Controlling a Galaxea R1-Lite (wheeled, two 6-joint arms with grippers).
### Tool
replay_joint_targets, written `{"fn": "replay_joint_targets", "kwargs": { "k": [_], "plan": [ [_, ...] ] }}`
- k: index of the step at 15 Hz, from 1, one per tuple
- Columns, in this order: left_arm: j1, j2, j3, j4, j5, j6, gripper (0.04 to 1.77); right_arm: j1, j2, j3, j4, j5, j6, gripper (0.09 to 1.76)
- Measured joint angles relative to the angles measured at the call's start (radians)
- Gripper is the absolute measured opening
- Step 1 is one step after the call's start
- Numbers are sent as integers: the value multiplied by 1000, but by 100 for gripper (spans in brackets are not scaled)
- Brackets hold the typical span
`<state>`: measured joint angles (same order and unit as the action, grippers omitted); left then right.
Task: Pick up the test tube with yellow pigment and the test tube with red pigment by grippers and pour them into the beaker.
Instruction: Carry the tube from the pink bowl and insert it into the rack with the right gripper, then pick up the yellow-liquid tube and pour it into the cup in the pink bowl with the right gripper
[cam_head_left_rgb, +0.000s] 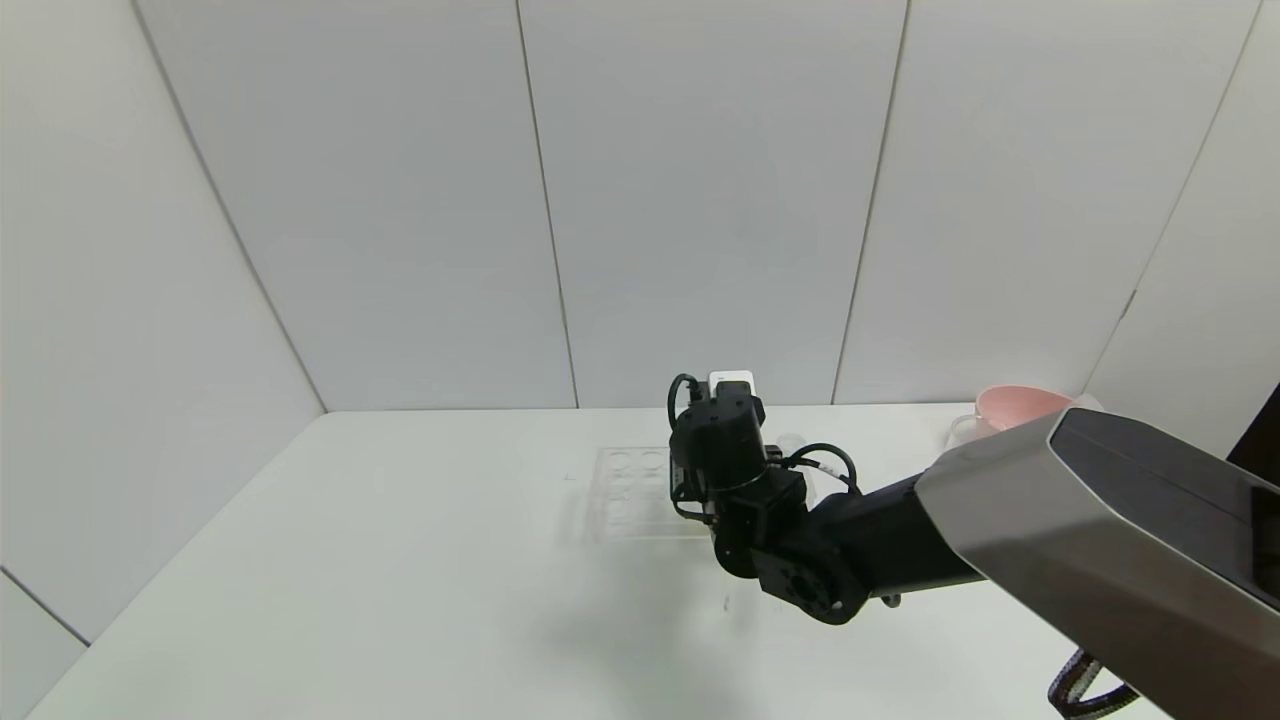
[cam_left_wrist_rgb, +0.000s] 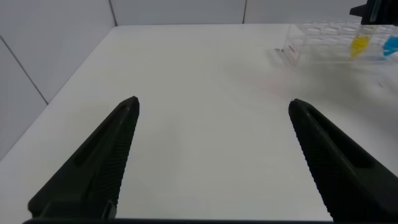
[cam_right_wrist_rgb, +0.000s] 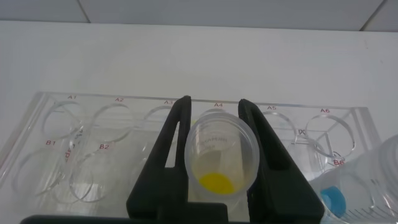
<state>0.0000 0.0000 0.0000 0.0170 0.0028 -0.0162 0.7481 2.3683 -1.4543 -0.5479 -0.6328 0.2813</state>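
White panel walls enclose the table (cam_head_left_rgb: 400, 560). Right gripper (cam_right_wrist_rgb: 214, 163) is closing on the test tube with yellow pigment (cam_right_wrist_rgb: 221, 155) at the clear rack (cam_right_wrist_rgb: 56, 109) — probably slot A4. Left gripper (cam_left_wrist_rgb: 211, 158), wide open and empty, hovers over bare table.

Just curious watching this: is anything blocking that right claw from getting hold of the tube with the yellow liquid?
No, nothing visible. The right gripper is closing its jaws on the test tube with yellow pigment, which stands in the clear rack by the A4 hole. The blue-liquid tube stands apart, to the side.
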Motion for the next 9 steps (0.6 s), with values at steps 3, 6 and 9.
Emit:
{"fn": "replay_joint_targets", "kwargs": {
  "k": [3, 6, 9],
  "plan": [
    [0, 0, 0, 0, 0, 0, 172, 0, 0, -2, 1, 0, 0, 59],
    [0, 0, 0, 0, 0, 0, 172, -1, 0, -5, 1, 1, 0, 59],
    [0, 0, 0, 0, 0, 0, 172, -1, -1, -12, 4, 2, 0, 59]
  ]
}}
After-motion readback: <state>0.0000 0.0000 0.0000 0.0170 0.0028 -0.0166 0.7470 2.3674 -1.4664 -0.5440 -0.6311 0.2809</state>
